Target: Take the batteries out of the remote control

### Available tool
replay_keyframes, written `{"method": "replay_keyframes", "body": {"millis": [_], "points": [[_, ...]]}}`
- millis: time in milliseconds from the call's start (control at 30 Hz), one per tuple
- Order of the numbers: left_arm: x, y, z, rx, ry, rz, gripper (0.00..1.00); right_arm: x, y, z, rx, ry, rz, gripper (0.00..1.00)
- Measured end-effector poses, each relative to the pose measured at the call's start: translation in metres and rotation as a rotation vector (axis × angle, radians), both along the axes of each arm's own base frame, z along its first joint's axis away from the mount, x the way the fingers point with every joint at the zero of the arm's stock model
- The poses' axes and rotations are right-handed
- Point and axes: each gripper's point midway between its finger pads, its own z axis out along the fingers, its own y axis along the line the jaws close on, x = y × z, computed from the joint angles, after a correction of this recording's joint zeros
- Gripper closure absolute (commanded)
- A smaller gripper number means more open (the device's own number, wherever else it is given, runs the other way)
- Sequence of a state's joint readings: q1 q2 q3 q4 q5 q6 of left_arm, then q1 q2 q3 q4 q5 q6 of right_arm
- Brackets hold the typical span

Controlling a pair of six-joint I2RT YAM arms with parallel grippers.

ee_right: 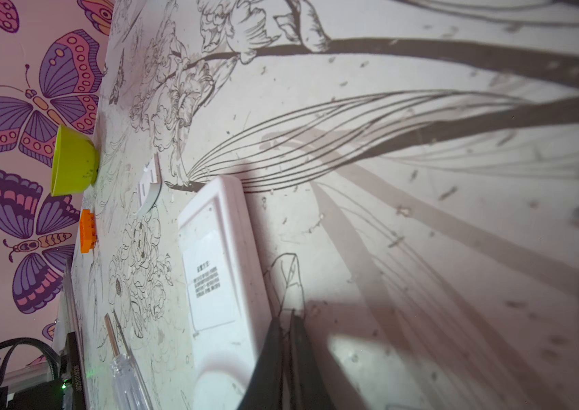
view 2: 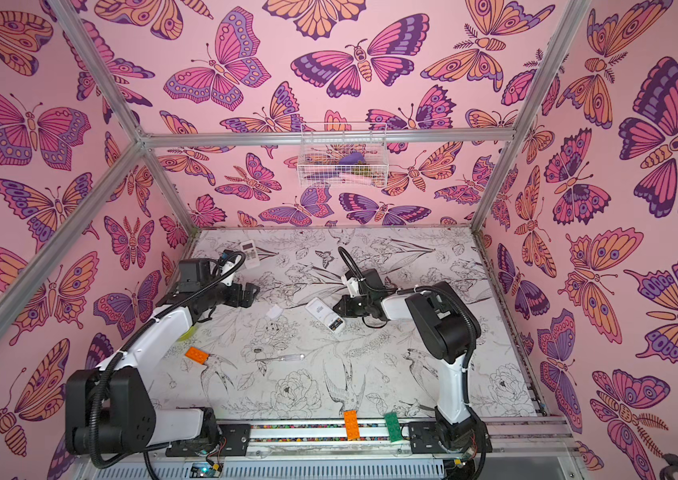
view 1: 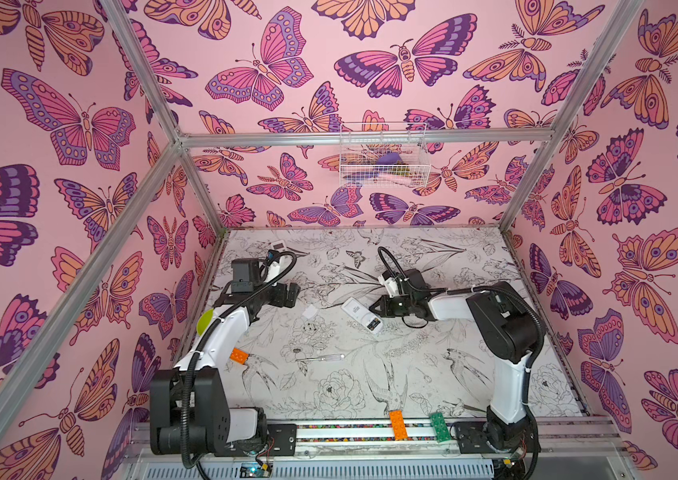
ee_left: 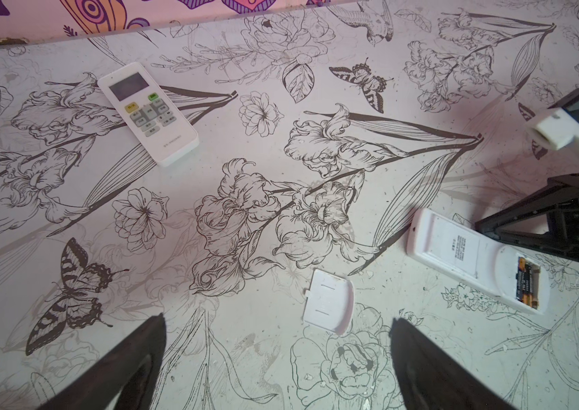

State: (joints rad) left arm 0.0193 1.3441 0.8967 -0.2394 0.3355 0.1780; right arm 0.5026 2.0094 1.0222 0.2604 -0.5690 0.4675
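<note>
A white remote control (view 1: 357, 311) (view 2: 320, 309) lies face down mid-table with its compartment uncovered. The black and gold batteries (view 1: 374, 322) (ee_left: 527, 285) sit inside it. Its loose white cover (view 1: 309, 311) (ee_left: 329, 307) lies on the table to the left. My right gripper (view 1: 372, 309) (ee_right: 290, 314) is shut with nothing in it, its tips low beside the remote's (ee_right: 220, 269) long right edge. My left gripper (view 1: 287, 293) (ee_left: 277, 319) hangs open and empty left of the cover, apart from it.
A second remote (view 1: 281, 249) (ee_left: 147, 113) lies face up at the back left. A clear-handled screwdriver (view 1: 320, 357) (ee_right: 128, 369) lies nearer the front. A green bowl (ee_right: 73, 159) and an orange brick (view 1: 239, 355) sit at the left. Two bricks (view 1: 397, 424) rest on the front rail.
</note>
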Motion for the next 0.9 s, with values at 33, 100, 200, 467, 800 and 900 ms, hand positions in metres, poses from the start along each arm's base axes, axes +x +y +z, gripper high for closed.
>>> {"method": "replay_keyframes", "body": {"millis": [33,100,200,467,800,900], "points": [[0.0,0.0,0.001,-0.002,-0.004,-0.003,0.0,-0.001,0.004,0.0,0.001,0.004,0.014,0.91],[-0.001,-0.001,0.003,-0.005,-0.008,-0.006,0.0,-0.002,0.013,-0.001,0.005,0.007,0.042,0.91],[-0.001,-0.001,0.003,-0.007,-0.01,-0.008,0.0,-0.008,0.025,0.0,0.005,0.002,0.081,0.9],[-0.003,-0.002,0.004,-0.008,-0.016,-0.014,0.0,-0.018,0.037,0.01,-0.015,-0.023,0.168,0.79],[-0.007,-0.003,0.007,-0.002,-0.031,-0.024,0.0,-0.048,0.042,0.094,-0.086,-0.325,0.414,0.61],[-0.006,-0.002,0.007,0.0,-0.032,-0.023,0.0,-0.077,0.058,0.103,-0.113,-0.409,0.565,0.57]]}}
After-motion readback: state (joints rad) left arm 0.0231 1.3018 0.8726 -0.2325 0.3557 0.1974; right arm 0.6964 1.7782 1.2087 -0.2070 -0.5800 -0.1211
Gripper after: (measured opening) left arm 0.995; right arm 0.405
